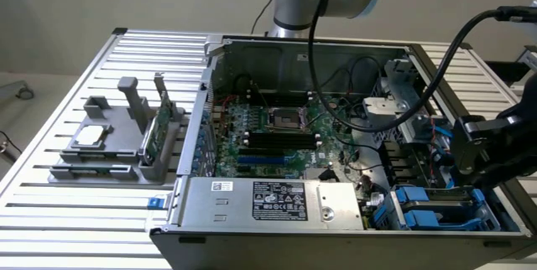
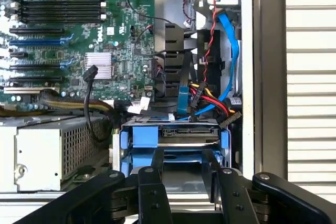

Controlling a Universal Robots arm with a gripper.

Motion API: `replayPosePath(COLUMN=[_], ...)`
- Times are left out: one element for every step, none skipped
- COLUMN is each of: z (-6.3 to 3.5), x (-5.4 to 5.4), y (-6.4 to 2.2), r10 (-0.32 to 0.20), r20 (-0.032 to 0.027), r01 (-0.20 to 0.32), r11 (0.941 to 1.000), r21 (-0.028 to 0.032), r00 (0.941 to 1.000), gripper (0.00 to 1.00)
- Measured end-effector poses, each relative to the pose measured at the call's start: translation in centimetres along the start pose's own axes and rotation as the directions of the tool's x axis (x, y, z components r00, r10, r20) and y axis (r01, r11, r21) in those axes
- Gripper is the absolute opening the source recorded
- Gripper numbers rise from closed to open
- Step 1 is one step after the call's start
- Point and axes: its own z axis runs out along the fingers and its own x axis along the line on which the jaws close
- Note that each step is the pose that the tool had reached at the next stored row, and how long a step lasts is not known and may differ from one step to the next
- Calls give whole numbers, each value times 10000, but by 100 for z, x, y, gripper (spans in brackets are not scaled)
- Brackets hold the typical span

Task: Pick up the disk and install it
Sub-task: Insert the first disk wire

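Your gripper [image 2: 182, 157] hangs with its fingers partly spread, nothing visibly clamped, just over the disk [image 2: 181, 130], which is seated in the corner bay of the computer case [image 2: 268, 77]. Judge it rigid, dense and shock-sensitive. Grip across the blue rails, clear of the cables [image 2: 207, 100] beyond.

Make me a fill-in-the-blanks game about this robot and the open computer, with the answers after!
1. The gripper is nearest the disk, whose edge rails are coloured ___.
2. The thin circuit card standing in the grey holder is coloured ___.
3. The grey holder sits on the slatted table, outside the computer case, on the exterior view's ___.
Missing words: blue; green; left.
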Motion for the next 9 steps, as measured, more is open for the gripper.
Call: replayPosePath(z=[5,10,15,20,26,31,36,41,47], x=[0,0,0,0,0,0,0,1,0], y=[-1,-1,-2,-2,-3,-3,-4,-4,-5], r10=[180,358,538,716,910,1088,1255,1444,1619], r20=[18,36,54,72,91,109,127,146,163], r01=[-180,-358,-538,-716,-910,-1088,-1255,-1444,-1619], r11=[9998,9994,9986,9974,9959,9941,9921,9895,9868], r21=[-1,0,-2,-2,-5,-6,-7,-10,-13], r00=[9998,9994,9985,9974,9958,9940,9920,9894,9867], gripper=[42,42,42,42,42,42,42,42,42])
